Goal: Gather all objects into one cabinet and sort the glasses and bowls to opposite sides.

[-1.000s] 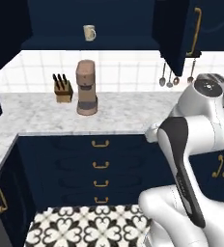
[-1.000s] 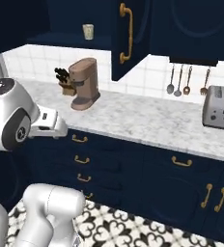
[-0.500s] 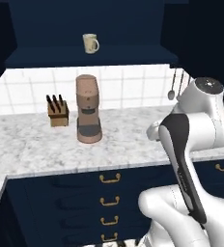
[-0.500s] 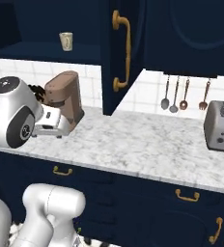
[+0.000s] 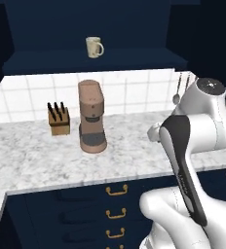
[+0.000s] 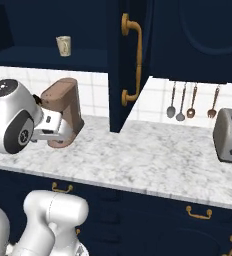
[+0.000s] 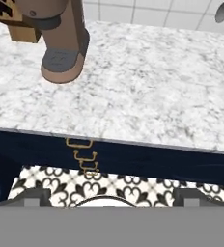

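Observation:
A cream-beige cup with a side handle [image 5: 94, 47] stands alone on the long shelf of the open navy wall cabinet [image 5: 51, 62]. From the right the same cup [image 6: 63, 46] sits left of the open cabinet door [image 6: 115, 75], whose curved brass handle [image 6: 133, 60] faces me. My gripper [image 7: 112, 197] is open with nothing between its tips. It hangs above the counter's front edge and looks down at marble and drawers. The second cup and both bowls are out of view.
A brown coffee machine [image 5: 91, 116] and a knife block [image 5: 58, 119] stand on the marble counter [image 5: 32, 160] under the cabinet. Utensils [image 6: 180, 100] hang on the tiled wall, with a toaster [image 6: 230, 135] at the right. Navy drawers with brass pulls [image 7: 80, 154] lie below.
The whole picture has shifted: the base has driven closer to the counter, so the cabinet, cup and coffee machine look bigger. The arm keeps its pose.

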